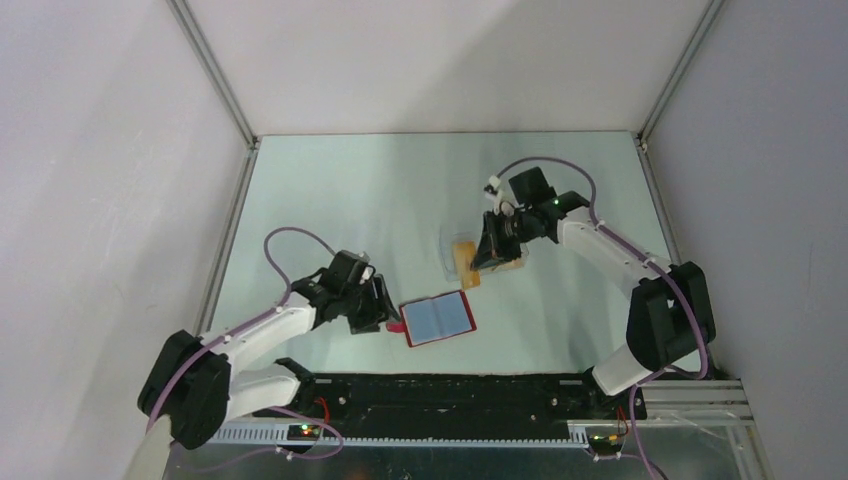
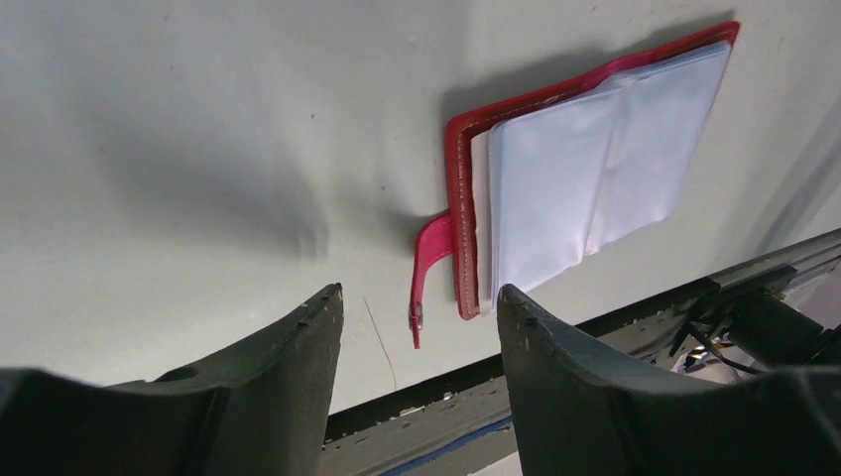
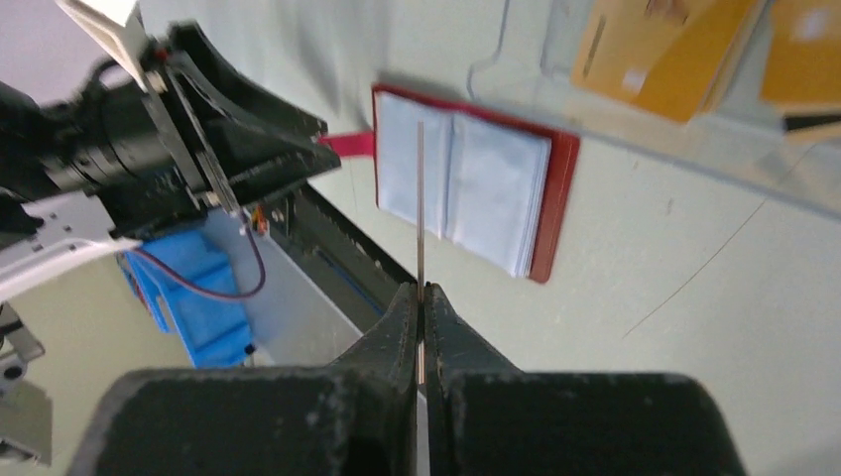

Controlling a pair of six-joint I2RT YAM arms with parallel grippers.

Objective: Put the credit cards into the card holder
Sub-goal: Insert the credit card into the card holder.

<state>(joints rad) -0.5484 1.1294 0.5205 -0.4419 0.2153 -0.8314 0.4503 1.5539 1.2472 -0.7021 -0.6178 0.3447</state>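
The card holder (image 1: 437,318) lies spread open on the desk (image 1: 340,200), close to the front edge and between the two arm bases. Its tab (image 2: 429,260) juts out from its left side, and the left jaws stand parted just left of that tab. Behind the holder and a little to the right, the credit cards (image 1: 467,262) lie in a clear plastic tray on the desk. The right jaws hang over them, closed on one card (image 3: 420,198) that sticks out beyond their tips.

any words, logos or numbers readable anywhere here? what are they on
No text can be read.
credit cards: small dark and pale marks, too blurred to read.
held card in the right gripper: edge-on up close; its orange-yellow face shows from above, no print readable.
card holder: no print shows.
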